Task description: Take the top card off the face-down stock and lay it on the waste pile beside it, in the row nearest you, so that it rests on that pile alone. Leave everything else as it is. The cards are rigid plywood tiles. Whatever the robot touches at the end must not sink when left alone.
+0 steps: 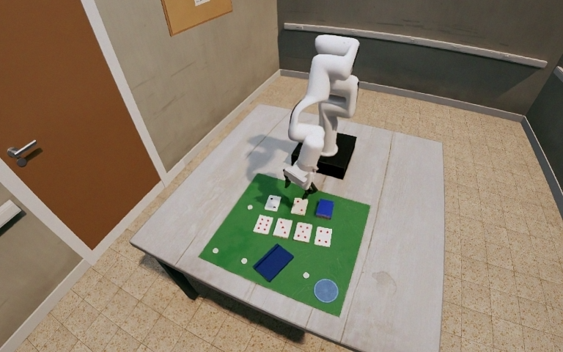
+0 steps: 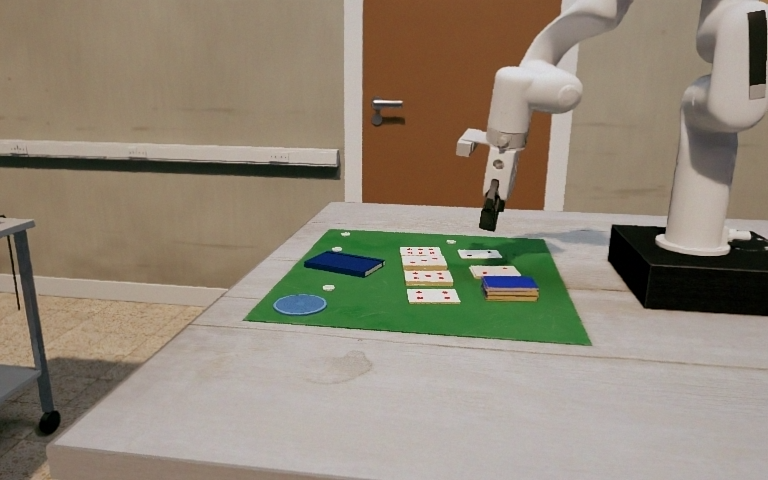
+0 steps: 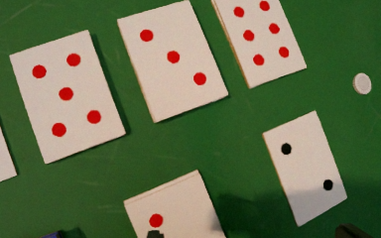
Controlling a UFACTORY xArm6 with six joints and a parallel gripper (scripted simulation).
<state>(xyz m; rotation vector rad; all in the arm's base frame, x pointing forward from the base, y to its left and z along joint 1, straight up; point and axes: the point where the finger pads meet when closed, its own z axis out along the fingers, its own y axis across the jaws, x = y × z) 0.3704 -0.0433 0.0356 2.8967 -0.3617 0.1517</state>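
Observation:
The face-down stock (image 1: 325, 208) (image 2: 509, 285) is a short stack of plywood tiles with a blue top, in the mat's row closest to the robot base. Beside it lies the waste pile (image 1: 299, 206) (image 2: 494, 271) (image 3: 174, 208), face up with red pips. Farther along that row is a white card with two black pips (image 1: 273, 202) (image 2: 479, 254) (image 3: 304, 166). My gripper (image 1: 298, 188) (image 2: 490, 217) (image 3: 253, 233) is open and empty. It hangs well above the mat, over the gap between the waste pile and the black-pip card, away from the stock.
Several red-pip cards (image 1: 282, 227) (image 2: 428, 277) (image 3: 173, 59) form a second row on the green mat (image 1: 232, 244) (image 2: 385, 308) (image 3: 223, 139). A blue book (image 1: 273, 262) (image 2: 343, 263), a blue disc (image 1: 325, 290) (image 2: 299, 303) and small white chips (image 1: 244, 261) (image 3: 362, 83) lie farther out.

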